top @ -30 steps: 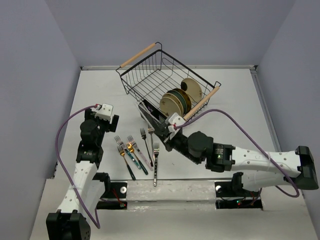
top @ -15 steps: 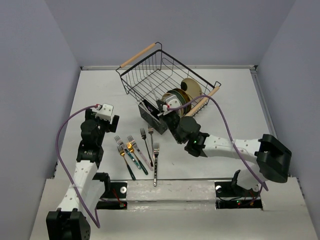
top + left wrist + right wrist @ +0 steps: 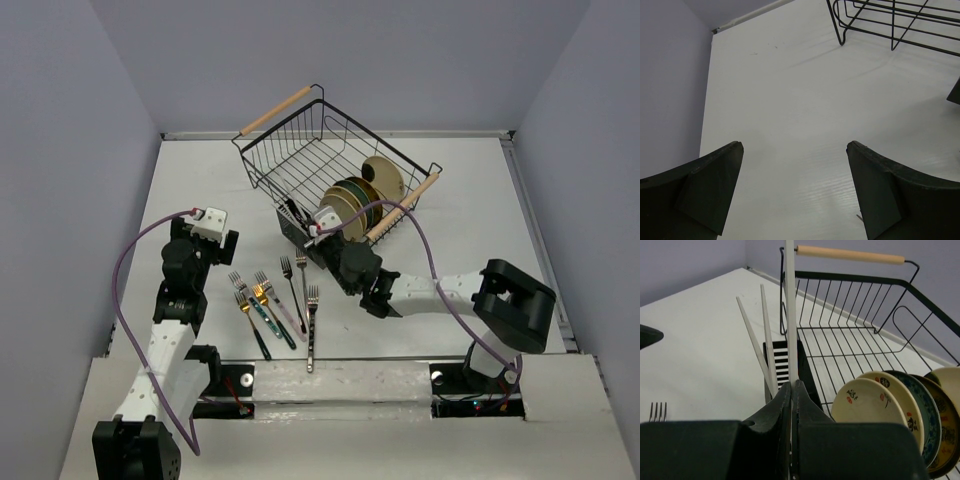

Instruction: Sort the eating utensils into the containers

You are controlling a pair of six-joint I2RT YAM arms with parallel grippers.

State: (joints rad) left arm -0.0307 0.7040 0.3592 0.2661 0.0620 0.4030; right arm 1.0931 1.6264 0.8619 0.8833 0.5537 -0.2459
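Overhead, my right gripper point(image 3: 320, 235) reaches across the table point(image 3: 480, 200) to the caddy point(image 3: 298, 232), which stands against the near corner of the wire basket point(image 3: 290, 160). About seven forks point(image 3: 270, 295) lie loose in a cluster on the table between my two arms, near the caddy but apart from it and not yet sorted.

From the left wrist, my left gripper point(image 3: 795, 147) hangs over bare table with its jaws spread wide and nothing between them; only a foot of the basket shows at the top.

From the right wrist, my jaws are pressed together on a slim pale utensil point(image 3: 789, 315) that runs up past the caddy and out of frame, so I cannot tell whether its far end is in a slot. Two more slim handles point(image 3: 765, 335) lean upright in the caddy. Plates point(image 3: 870, 400) stand on edge in the basket to the right. By my reckoning the sorting is barely begun: two pieces in, one in hand, the cluster left to do.
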